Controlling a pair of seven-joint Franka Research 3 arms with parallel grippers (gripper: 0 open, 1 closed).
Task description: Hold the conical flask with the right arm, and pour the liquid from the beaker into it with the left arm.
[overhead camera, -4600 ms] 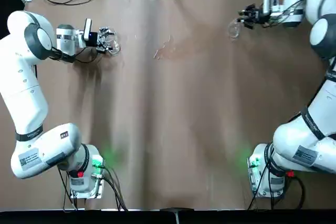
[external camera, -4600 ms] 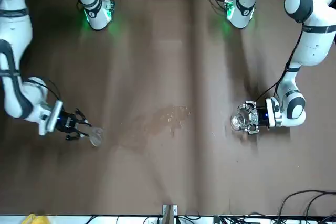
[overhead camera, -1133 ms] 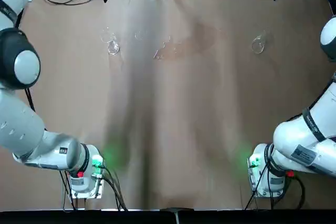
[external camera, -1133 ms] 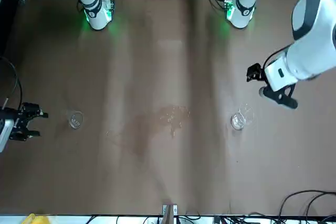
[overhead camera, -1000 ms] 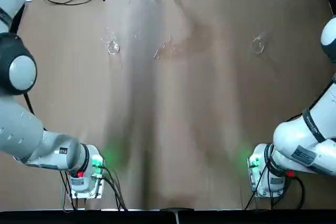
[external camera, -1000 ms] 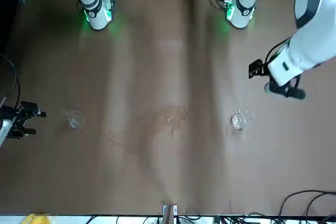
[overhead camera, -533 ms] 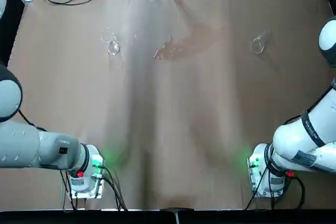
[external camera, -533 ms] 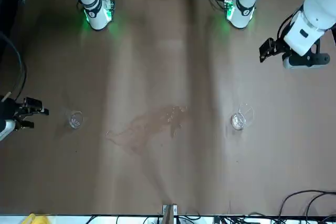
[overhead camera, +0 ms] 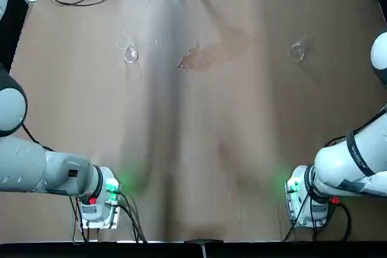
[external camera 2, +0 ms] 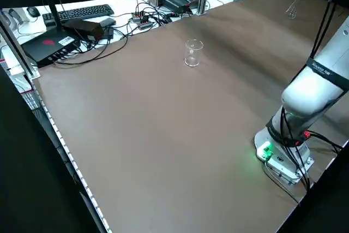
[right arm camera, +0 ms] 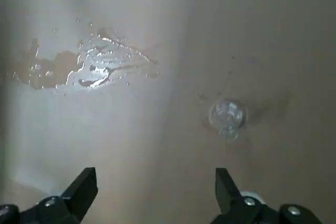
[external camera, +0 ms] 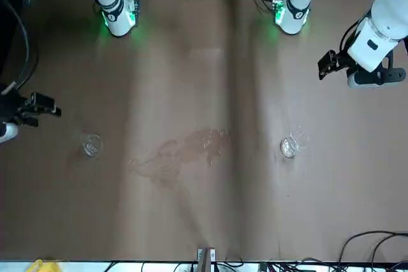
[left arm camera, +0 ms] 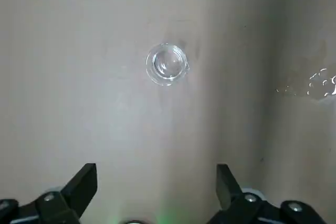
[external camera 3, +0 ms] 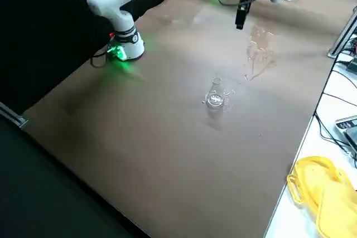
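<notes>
Shifted a lot: left claw [external camera: 363, 68], open, above table [overhead camera: 199, 149]; no readable labels.

And there's the flask [external camera 3: 215, 97], clear glass, standing upright on the far right part of the table, its narrow ringed mouth up above a broad round base. Over on the far left, well apart from it, we have the beaker [external camera 2: 193, 54]: clear, straight-sided, upright, its wide round mouth facing up. Whether either holds liquid, I can't tell.
</notes>
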